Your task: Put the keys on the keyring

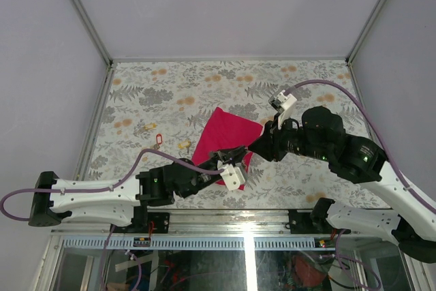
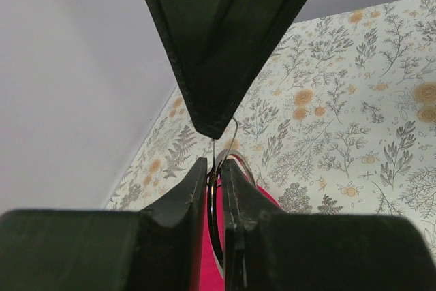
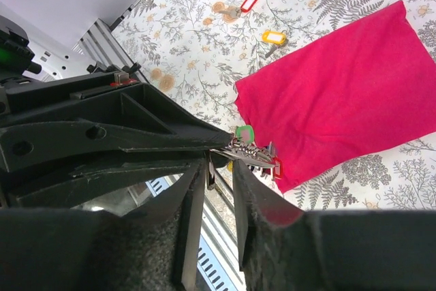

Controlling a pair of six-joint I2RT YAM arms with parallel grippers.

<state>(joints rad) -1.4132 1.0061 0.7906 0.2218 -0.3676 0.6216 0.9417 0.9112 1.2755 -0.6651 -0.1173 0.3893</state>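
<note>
Walls [image 1: 54, 66]: plain grey panels close off the desk's left, back and right edges; metal posts stand at the two back corners.
Desk [image 1: 170, 86]: floral covering. The widest open stretch runs from the cloth to the back wall, with a narrower strip down the right side. The near edge is a metal rail just under the arms.
Right arm [image 1: 340, 148]: reaches in from the right, bent above the desk's right half, wrist pointing down and left.
Left arm [image 1: 102, 195]: lies low along the near edge, stretching right.
Magenta cloth [image 1: 225, 134]: spread flat near the middle, one corner pointing back, its near border close to the rail.
Left hand [image 2: 214, 168]: clenched on the ring's wire, held above the cloth's right part.
Right hand [image 3: 219, 175]: tip to tip with the left one. Fingers stand a narrow gap apart at the ring, and I cannot tell whether they pinch it.
Keyring [image 3: 252, 153]: in the left hand's grip, off the desk, its bunch with green and red tags hanging over the cloth's edge.
Keys [image 1: 159, 141]: three singles lying on bare desk left of the cloth, apart from each other, with room all round.
</note>
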